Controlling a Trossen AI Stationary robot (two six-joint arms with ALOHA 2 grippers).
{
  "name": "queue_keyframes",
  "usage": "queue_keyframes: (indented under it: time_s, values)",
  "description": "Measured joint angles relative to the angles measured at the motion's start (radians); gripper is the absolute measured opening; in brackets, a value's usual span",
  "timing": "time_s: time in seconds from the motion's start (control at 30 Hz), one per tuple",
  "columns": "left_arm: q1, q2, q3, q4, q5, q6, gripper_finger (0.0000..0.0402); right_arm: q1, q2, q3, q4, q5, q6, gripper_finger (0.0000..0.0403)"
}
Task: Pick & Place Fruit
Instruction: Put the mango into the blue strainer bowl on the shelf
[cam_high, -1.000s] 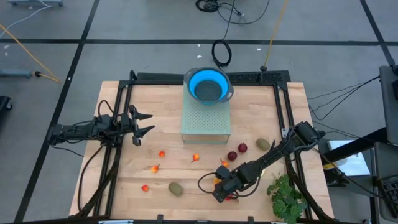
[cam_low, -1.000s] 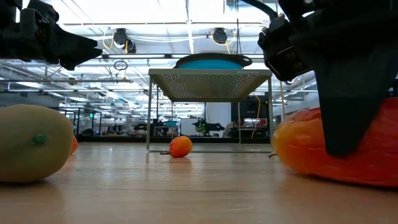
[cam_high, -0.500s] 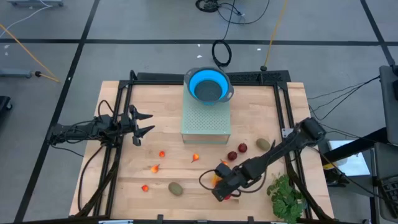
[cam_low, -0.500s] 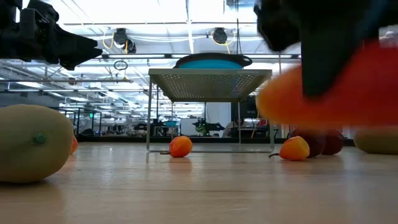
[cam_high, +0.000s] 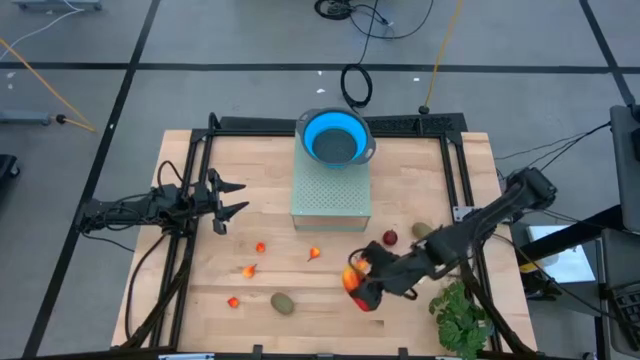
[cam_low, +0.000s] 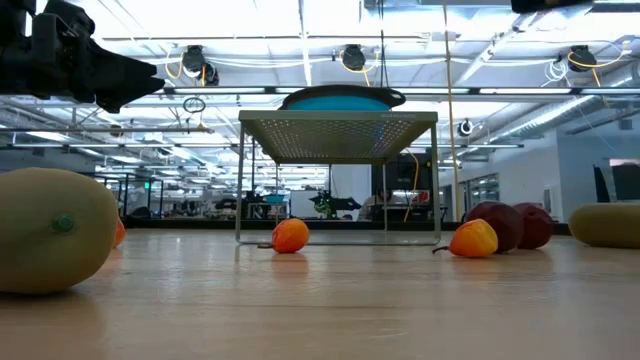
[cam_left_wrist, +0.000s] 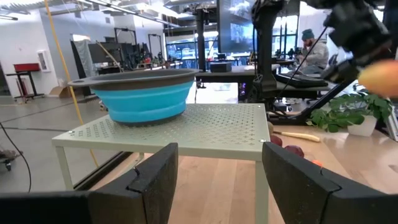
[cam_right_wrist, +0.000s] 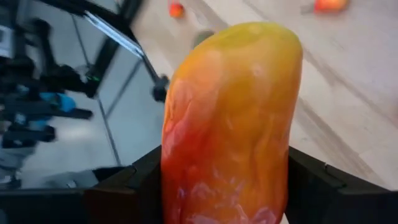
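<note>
High view: the right gripper (cam_high: 357, 287) clasps the orange-red oblong fruit (cam_high: 353, 281), two dark red round fruits (cam_high: 381, 243) just beyond it. The left gripper (cam_high: 232, 199), fingers spread and empty, waits well apart.

Right wrist view: the oblong fruit (cam_right_wrist: 231, 118) sits clamped between both fingers (cam_right_wrist: 127, 186).

Right pincer (cam_high: 358, 285) grips the orange-red oblong fruit (cam_high: 353, 284) above the table (cam_high: 420, 170).
</note>
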Motion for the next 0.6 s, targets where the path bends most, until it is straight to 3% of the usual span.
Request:
queue_keyframes:
  time_s: [0.3,0.6]
  values:
    - [0.000,0.000,0.000,0.000,0.000,0.000,0.0234,0.004,-0.109,0.001,0.000,0.052,-0.004,0.0227]
    - [0.000,0.000,0.000,0.001,0.000,0.000,0.0234,0.004,-0.123,0.001,0.003,0.080,-0.013,0.0230]
